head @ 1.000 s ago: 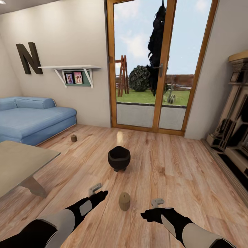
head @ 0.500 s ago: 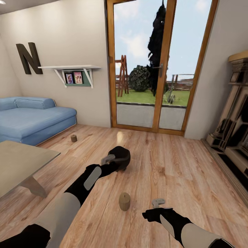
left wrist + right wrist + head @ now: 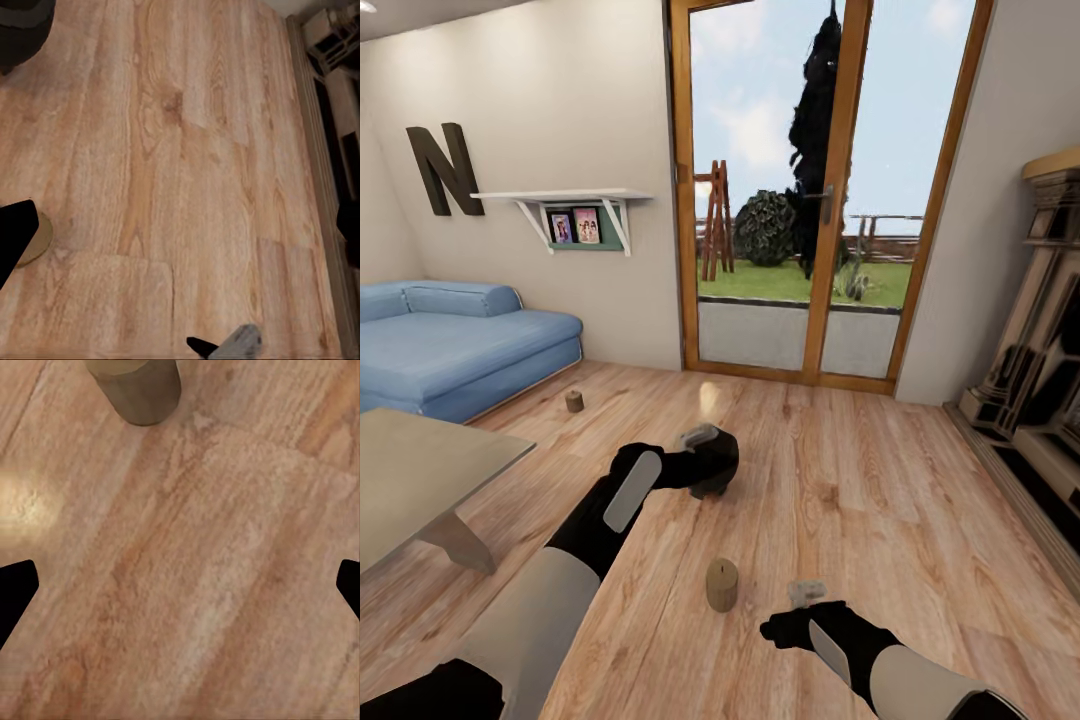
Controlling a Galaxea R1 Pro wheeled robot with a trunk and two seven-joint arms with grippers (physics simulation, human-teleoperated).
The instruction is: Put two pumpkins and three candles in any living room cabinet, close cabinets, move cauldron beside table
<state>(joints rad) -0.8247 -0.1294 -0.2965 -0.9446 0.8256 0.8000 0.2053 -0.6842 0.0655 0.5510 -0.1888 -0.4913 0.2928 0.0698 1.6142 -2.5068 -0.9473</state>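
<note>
The left gripper (image 3: pixel 705 447), jaws spread and empty, hangs over the cauldron (image 3: pixel 715 470) mid-floor, and the right gripper (image 3: pixel 785 620), likewise open, sits beside a candle (image 3: pixel 722 584), so a careless reach might tip the glossy pot or topple that candle.

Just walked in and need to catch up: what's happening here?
A two-armed robot is working on the living room floor. Its left claw is stretched out over the black cauldron, which stands on the wood floor. The right claw hovers low, fingers apart, beside a candle standing upright. A second candle sits near the blue sofa.
</note>
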